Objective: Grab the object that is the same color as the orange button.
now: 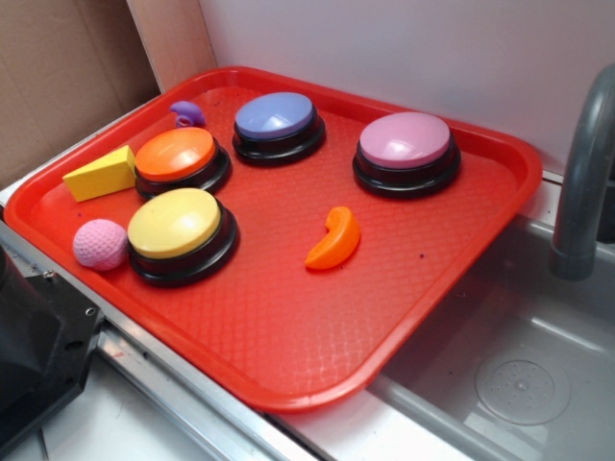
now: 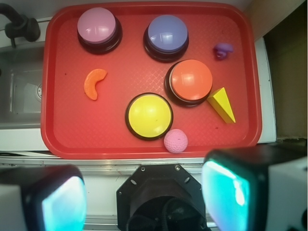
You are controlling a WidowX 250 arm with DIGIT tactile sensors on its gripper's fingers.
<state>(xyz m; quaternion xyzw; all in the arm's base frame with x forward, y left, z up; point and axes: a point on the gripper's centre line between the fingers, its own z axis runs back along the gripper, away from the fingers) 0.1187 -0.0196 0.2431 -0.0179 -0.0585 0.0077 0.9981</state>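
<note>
Orange crescent (image 2: pixel 94 83) lies unlabelled on the tray (image 2: pixel 53 120); gripper (image 2: pixel 144 195) hangs wide apart, holding nothing.

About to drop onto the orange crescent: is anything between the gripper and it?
Nothing visible. The orange crescent lies alone on bare tray, apart from the pink button and yellow button. The gripper is high, wide open.

Gripper fingers (image 2: pixel 226 192) blurred and cut off by the wrist view's bottom edge, faucet (image 1: pixel 586 173) cropped at right, small purple object (image 1: pixel 187 113) partly behind the orange button (image 1: pixel 176 154), its shape unclear
</note>
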